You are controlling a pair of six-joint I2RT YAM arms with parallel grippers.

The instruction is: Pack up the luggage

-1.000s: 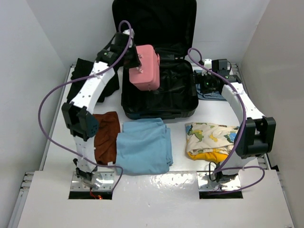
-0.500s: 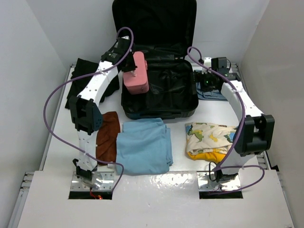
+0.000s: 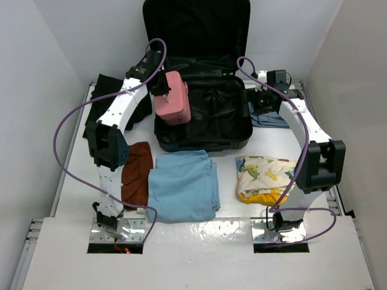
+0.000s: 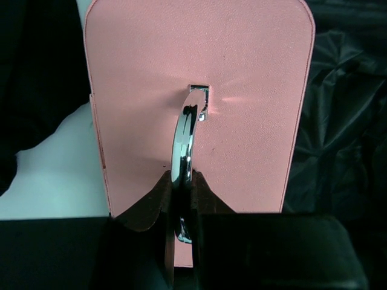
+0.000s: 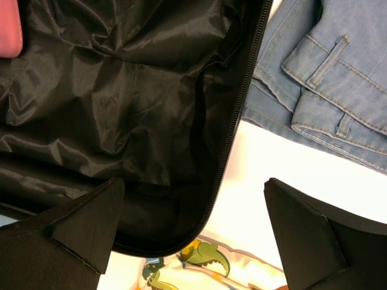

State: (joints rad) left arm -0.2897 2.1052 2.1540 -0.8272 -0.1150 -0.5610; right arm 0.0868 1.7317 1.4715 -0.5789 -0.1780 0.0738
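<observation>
Change since earlier: pink case now sits lower and further left over the luggage than a second ago; the left arm has drawn in with it, and the right arm has barely shifted.
Left gripper (image 4: pixel 181 194): clamped on the chrome handle (image 4: pixel 184 136) of the small pink box-shaped case (image 4: pixel 199 78), dark fingers pinched either side of the metal loop.
Pink case, position: upright beneath the left gripper (image 3: pixel 162 83), over the left side of the open luggage, near its left wall. Whether the pink case (image 3: pixel 172 101) touches the lining cannot be told.
Right gripper (image 5: pixel 196 226): jaws wide apart, holding nothing, hovering over the luggage's right zip edge.
Right gripper, position: at the right rim of the luggage (image 3: pixel 261 103), above the table.
Luggage (image 3: pixel 217 118): large black suitcase lying open at the far middle of the table, black fabric lining (image 5: pixel 121 90) crumpled, lid (image 3: pixel 196 27) raised against the back wall.
Jeans (image 5: pixel 326 78): folded, just right of the luggage.
Dinosaur-print cloth (image 3: pixel 269 169): folded, front right, resting on a yellow garment (image 3: pixel 261 197).
Light blue cloth (image 3: pixel 181 187): folded, just in front of the luggage.
Rust-brown cloth (image 3: pixel 136 172): beside the blue cloth, to its left.
Black garment (image 3: pixel 103 96): far left, beyond the left arm.
Table (image 3: pixel 199 241): white.
</observation>
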